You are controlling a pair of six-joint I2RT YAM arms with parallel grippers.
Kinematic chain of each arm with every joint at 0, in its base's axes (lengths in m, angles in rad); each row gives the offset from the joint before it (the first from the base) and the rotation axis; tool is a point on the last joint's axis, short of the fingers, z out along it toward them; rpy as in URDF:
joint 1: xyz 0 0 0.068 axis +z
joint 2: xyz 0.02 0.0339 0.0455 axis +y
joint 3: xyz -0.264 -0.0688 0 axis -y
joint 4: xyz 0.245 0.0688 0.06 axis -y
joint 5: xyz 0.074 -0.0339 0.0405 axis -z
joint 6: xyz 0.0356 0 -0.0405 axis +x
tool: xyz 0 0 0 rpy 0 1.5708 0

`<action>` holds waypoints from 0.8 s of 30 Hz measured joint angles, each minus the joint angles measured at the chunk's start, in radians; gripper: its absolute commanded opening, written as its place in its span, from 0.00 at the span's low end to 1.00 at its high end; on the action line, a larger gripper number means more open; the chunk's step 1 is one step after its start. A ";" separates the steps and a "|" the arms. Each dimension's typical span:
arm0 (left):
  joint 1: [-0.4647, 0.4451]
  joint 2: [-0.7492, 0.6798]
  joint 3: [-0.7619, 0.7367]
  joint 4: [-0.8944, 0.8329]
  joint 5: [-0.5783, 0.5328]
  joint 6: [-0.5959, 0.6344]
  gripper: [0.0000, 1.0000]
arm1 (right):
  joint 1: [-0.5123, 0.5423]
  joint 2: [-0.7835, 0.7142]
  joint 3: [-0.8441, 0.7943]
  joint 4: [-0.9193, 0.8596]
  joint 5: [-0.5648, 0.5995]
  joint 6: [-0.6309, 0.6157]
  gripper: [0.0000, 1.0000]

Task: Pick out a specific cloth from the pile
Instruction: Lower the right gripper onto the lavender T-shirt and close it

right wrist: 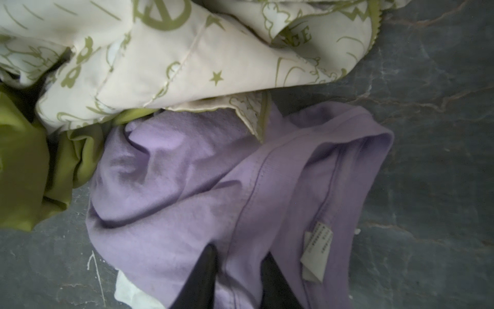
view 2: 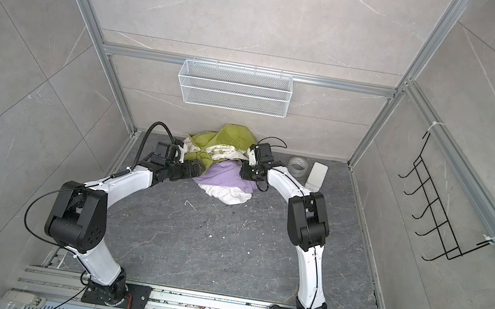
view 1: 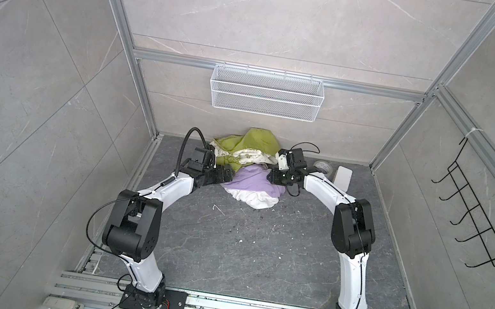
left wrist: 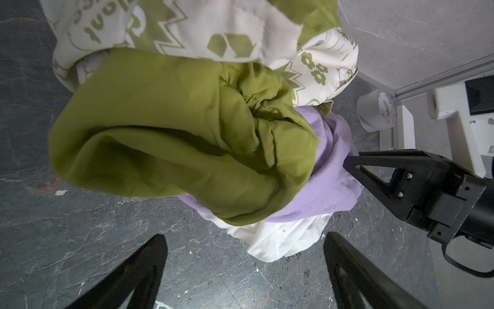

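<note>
The right gripper [left wrist: 350,163] presses into the lilac cloth [left wrist: 328,192], under the green cloth [left wrist: 160,139]; the left gripper [left wrist: 244,256] stands wide apart.

Lab test cell (aluminium frame [view 1: 120,17], tiled walls).

Twin top views overhead, wrist views close — perhaps blurred, sharing pile [left wrist: 187,128]

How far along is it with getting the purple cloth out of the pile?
Reaching is done: the right gripper is on the lilac cloth, jaws narrowed around a fold. The left gripper waits open. Left: the cloth lies under the green cloth and over the white cloth, not lifted out.
</note>
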 measured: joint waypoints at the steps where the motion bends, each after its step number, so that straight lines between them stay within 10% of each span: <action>1: 0.000 0.000 0.000 0.000 0.000 0.000 0.94 | 0.000 0.000 0.000 0.000 -0.001 0.001 0.26; 24: -0.001 -0.002 -0.006 0.001 -0.001 0.000 0.94 | 0.001 -0.014 -0.016 0.020 -0.035 0.027 0.03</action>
